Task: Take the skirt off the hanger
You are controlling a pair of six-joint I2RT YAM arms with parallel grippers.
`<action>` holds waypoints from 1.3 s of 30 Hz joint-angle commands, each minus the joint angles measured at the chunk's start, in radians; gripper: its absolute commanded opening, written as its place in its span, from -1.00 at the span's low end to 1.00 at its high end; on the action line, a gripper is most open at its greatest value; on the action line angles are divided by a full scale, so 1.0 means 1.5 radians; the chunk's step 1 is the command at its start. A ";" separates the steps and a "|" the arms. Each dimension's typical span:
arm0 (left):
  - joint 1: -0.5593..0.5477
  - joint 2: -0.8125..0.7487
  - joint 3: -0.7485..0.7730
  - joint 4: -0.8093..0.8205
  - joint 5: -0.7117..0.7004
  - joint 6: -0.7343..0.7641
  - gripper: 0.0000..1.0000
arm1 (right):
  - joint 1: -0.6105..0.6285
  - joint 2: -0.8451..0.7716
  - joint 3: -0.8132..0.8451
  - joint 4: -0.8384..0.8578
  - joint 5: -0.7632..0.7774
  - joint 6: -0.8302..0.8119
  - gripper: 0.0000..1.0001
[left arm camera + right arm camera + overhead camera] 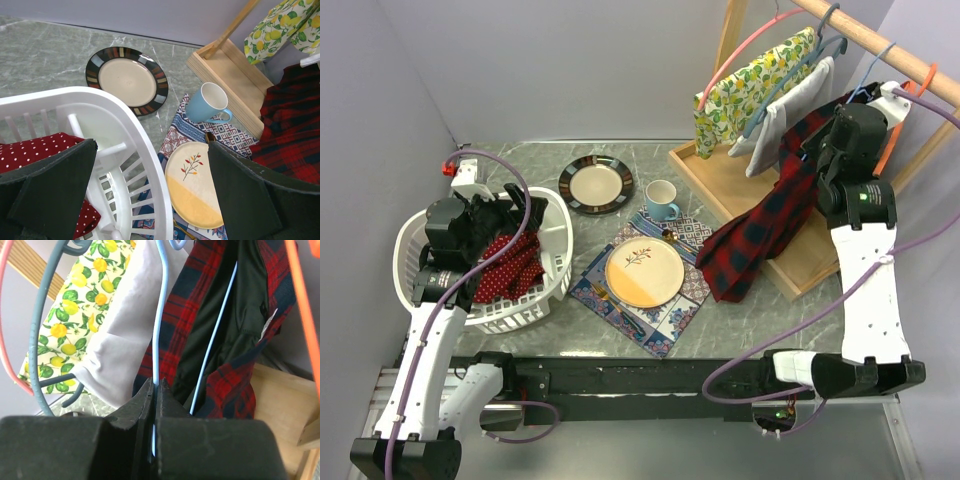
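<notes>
The skirt (765,225) is red and navy plaid. It hangs on a thin light-blue hanger (159,315) from the wooden rail (880,40), and its lower end trails over the edge of the rack's base. My right gripper (155,385) is up beside the skirt's top, shut on the hanger's wire. The plaid cloth (235,385) and its dark lining sit just right of the jaws. In the top view this gripper (817,150) partly hides the skirt. My left gripper (151,145) stands wide open above the white laundry basket (555,215), holding nothing; the skirt (295,140) shows at the far right.
A red polka-dot cloth (510,265) lies in the basket. A dark-rimmed plate (596,185), a blue mug (661,199) and a yellow plate (644,271) on a patterned mat sit mid-table. A lemon-print cloth (750,85), a white cloth (785,115) and an orange hanger (305,320) share the rail.
</notes>
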 commanded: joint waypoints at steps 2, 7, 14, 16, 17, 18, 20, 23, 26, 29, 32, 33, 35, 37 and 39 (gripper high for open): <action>-0.003 -0.006 0.003 0.026 0.002 0.002 0.99 | -0.003 -0.066 -0.001 0.133 0.009 -0.028 -1.00; -0.003 -0.008 0.002 0.026 0.003 0.004 0.99 | -0.003 -0.069 0.036 0.134 0.000 -0.049 -1.00; -0.003 -0.010 0.001 0.027 0.005 0.004 0.99 | -0.001 -0.077 0.058 0.112 -0.011 -0.038 -1.00; -0.003 -0.009 0.002 0.027 0.004 0.004 0.99 | 0.002 -0.085 0.061 0.096 -0.009 -0.034 -1.00; -0.003 -0.009 0.002 0.027 0.005 0.005 0.99 | 0.004 -0.092 0.060 0.091 -0.010 -0.031 -1.00; -0.003 -0.010 0.002 0.027 0.005 0.004 0.99 | 0.005 -0.096 0.059 0.087 -0.012 -0.029 -1.00; -0.003 -0.009 0.002 0.027 0.008 0.004 0.99 | 0.006 -0.105 0.056 0.072 -0.032 -0.021 -1.00; -0.003 -0.012 0.004 0.029 0.024 0.003 0.99 | 0.014 -0.123 0.034 0.053 -0.065 -0.002 -1.00; -0.003 -0.014 0.002 0.038 0.052 0.004 0.99 | 0.026 -0.143 0.009 0.052 -0.074 0.005 -1.00; -0.003 -0.013 0.010 0.038 0.072 0.009 0.99 | 0.031 -0.152 0.013 0.033 -0.087 0.011 -1.00; -0.003 -0.011 0.022 0.037 0.087 0.004 0.99 | 0.032 -0.169 0.017 0.004 -0.094 0.025 -1.00; -0.003 -0.012 0.031 0.038 0.101 0.000 0.99 | 0.033 -0.175 0.017 -0.005 -0.095 0.030 -1.00; -0.003 -0.012 0.040 0.041 0.126 -0.013 0.99 | 0.033 -0.195 0.010 -0.014 -0.108 0.045 -1.00; -0.005 -0.012 0.055 0.044 0.176 -0.033 0.99 | 0.034 -0.210 0.005 -0.025 -0.129 0.068 -1.00; -0.014 -0.014 0.064 0.057 0.217 -0.050 0.99 | 0.034 -0.234 -0.014 -0.025 -0.144 0.083 -1.00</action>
